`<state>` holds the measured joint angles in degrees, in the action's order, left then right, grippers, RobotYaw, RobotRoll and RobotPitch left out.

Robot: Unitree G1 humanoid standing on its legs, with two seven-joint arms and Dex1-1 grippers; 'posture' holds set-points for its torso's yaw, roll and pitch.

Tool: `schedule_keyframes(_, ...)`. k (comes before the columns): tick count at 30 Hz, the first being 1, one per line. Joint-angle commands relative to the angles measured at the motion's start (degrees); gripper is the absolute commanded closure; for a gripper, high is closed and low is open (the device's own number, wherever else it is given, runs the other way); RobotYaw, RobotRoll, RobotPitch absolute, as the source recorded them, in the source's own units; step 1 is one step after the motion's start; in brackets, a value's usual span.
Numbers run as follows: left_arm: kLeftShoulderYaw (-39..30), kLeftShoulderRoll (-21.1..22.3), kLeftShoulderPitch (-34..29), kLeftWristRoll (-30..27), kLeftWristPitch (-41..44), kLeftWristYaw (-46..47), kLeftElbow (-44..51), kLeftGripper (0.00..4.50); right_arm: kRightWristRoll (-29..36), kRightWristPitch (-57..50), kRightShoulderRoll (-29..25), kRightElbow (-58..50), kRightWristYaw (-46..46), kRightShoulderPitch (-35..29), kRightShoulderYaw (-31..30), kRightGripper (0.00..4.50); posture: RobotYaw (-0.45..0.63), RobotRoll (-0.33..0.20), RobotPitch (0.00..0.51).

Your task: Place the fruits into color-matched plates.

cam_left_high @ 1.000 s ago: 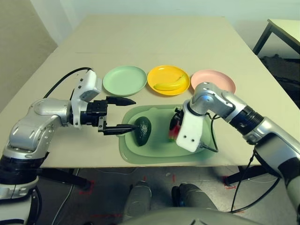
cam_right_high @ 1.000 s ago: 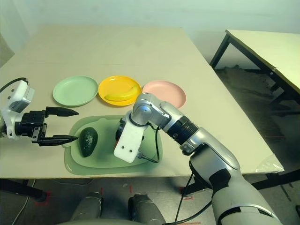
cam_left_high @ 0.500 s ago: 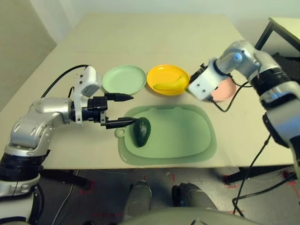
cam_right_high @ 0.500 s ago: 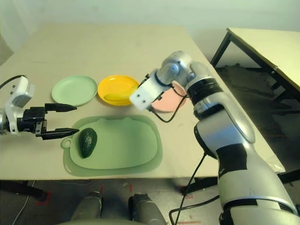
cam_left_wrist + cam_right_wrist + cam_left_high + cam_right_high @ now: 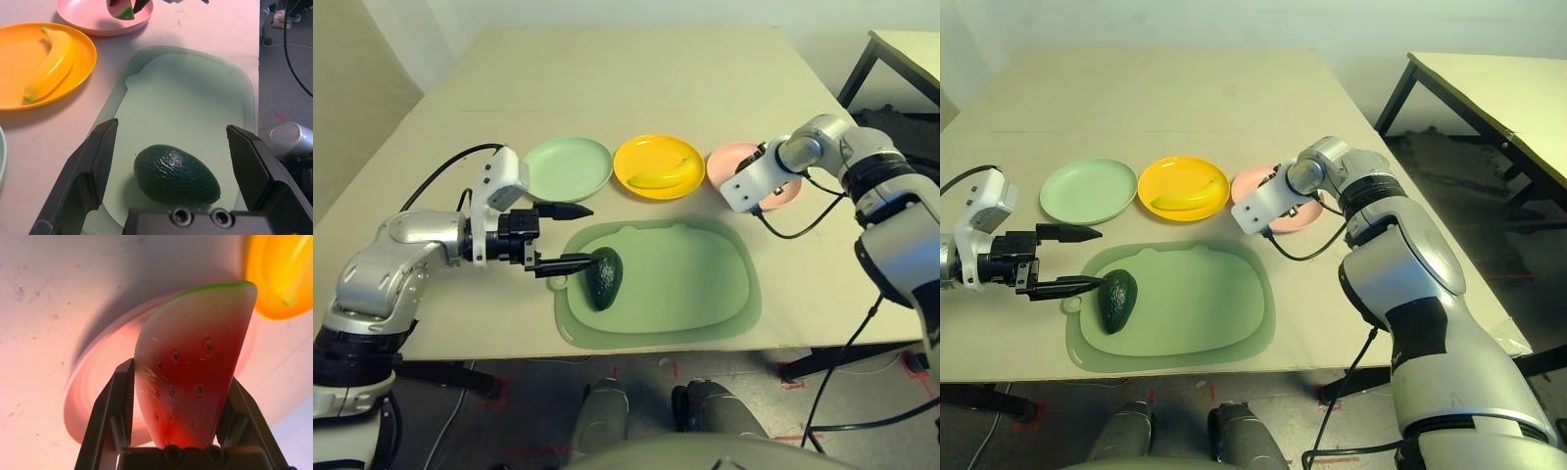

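Right wrist view: melon clamped, over pink plate

Right pincer (image 5: pixel 175 394) closed on the watermelon wedge (image 5: pixel 193 362), fingers on both side edges, wedge above the pink plate (image 5: pixel 73 396). Looks like light, stiff plastic; smooth edges could slip, so grip low on the side edges, clear of the rind. Yellow plate (image 5: pixel 631 186), with banana (image 5: pixel 661 179), sits beside the pink one. Left pincer (image 5: pixel 172 127) wide apart by the avocado (image 5: pixel 176 176), which lies on the mat (image 5: pixel 195 93), nearer the robot than the pink plate. Avocado: probably rigid, rounded; take across its middle.

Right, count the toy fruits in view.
3: the watermelon wedge in the right gripper, above the pink plate; the banana on the yellow plate; the avocado on the green mat.
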<state>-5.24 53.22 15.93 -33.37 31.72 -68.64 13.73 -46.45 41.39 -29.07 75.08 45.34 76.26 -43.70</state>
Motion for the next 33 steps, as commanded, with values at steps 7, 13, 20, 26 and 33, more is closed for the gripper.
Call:
schedule_keyframes(7, 0.15, 0.27, -0.82, 0.37, -0.34, 0.08, 1.63, 0.00, -3.22, -0.27, 0.67, 0.93, -2.02, -1.14, -1.62, 2.29, 0.11, 0.000, 0.117)
schedule_keyframes(13, -0.05, 0.19, -1.35, 0.23, -0.24, 0.31, 2.02, 0.00, -4.41, -0.53, 0.40, 1.39, -2.82, -1.06, -2.02, 2.29, 0.12, 0.000, 0.117)
schedule_keyframes(20, -0.07, 0.07, -1.83, 0.00, 0.08, 0.82, 2.66, 0.00, -5.21, -1.36, 0.70, 1.78, -4.34, -0.56, -2.23, 1.27, 0.12, 0.000, 0.113)
schedule_keyframes(26, 0.27, -0.07, -1.45, 0.09, 0.05, 0.97, 2.50, 0.00, -6.23, -1.99, 0.67, 2.08, -5.64, 0.11, -2.29, 0.04, 0.11, 0.000, 0.109)
schedule_keyframes(33, 0.60, -0.33, -0.68, 0.46, -0.38, 0.86, 1.72, 0.00, -6.36, -1.07, -0.28, 1.86, -4.89, 1.52, -2.00, 0.04, 0.11, 0.000, 0.101)
